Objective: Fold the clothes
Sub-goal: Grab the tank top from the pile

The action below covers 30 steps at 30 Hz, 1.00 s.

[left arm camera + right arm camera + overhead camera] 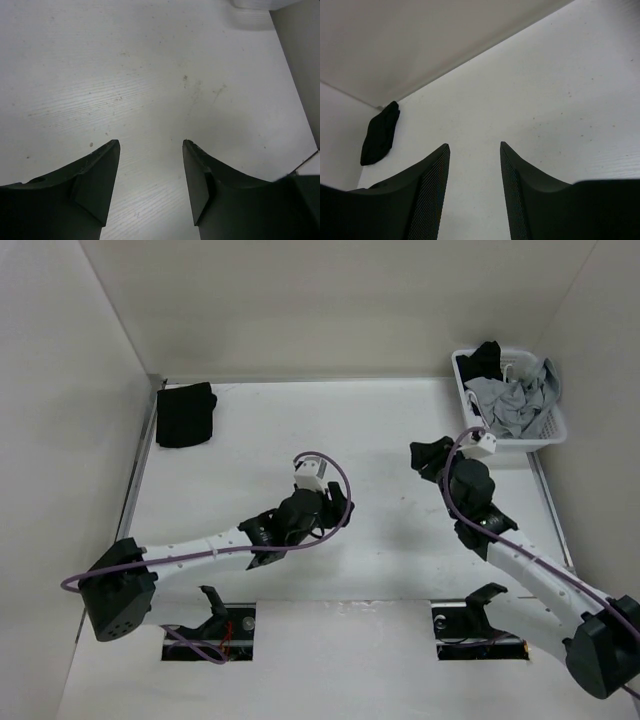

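Left fingers (107,165): spread wide apart and holding nothing; between them you see only the white worktop (390,430).
Right fingers (432,170): only partly open and holding nothing, pointing across the worktop toward its far left corner.
Grey clothes (515,400): your task item lies as a crumpled heap inside the white basket (528,444), not laid out flat.
White basket: it sits at the far right corner of the worktop, close to the right wall.
Black cloth in basket (485,360): it lies at the basket's far left end, touching the grey clothes.
Black folded garment (185,413): it rests in the far left corner of the worktop, beside the left wall, well apart from both arms.
Left arm: it reaches over the middle of the worktop, well apart from the basket.
Right arm: its wrist hangs just in front of the basket's near edge.
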Each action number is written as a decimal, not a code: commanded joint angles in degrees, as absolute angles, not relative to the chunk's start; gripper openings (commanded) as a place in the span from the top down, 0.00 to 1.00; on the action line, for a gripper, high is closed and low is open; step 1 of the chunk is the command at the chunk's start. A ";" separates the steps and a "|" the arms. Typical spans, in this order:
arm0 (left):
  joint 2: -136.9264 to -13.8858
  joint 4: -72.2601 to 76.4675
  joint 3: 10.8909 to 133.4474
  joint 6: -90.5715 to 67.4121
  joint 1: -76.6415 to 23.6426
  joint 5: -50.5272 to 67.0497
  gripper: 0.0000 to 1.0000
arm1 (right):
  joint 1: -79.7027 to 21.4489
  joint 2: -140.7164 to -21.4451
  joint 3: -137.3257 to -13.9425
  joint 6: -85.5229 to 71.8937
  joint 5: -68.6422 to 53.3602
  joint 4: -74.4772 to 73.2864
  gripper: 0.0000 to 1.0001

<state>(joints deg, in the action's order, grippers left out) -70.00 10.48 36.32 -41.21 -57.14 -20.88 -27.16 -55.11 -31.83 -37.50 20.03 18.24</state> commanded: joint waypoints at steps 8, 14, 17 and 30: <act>-73.91 24.69 32.44 -37.71 -59.46 -17.06 0.50 | -17.72 -53.87 -45.16 -33.66 23.38 0.63 0.90; -73.39 30.59 28.57 -35.42 -59.28 -15.21 0.92 | 1.15 -70.79 -59.65 -34.36 22.59 -3.34 1.00; -72.60 31.02 27.43 -35.59 -58.23 -15.38 0.91 | 6.97 -82.67 -67.30 -33.40 22.94 -1.59 0.92; -80.59 37.09 26.19 -37.88 -52.96 -11.43 0.62 | 16.57 -115.56 -93.23 -32.95 10.90 -1.58 0.49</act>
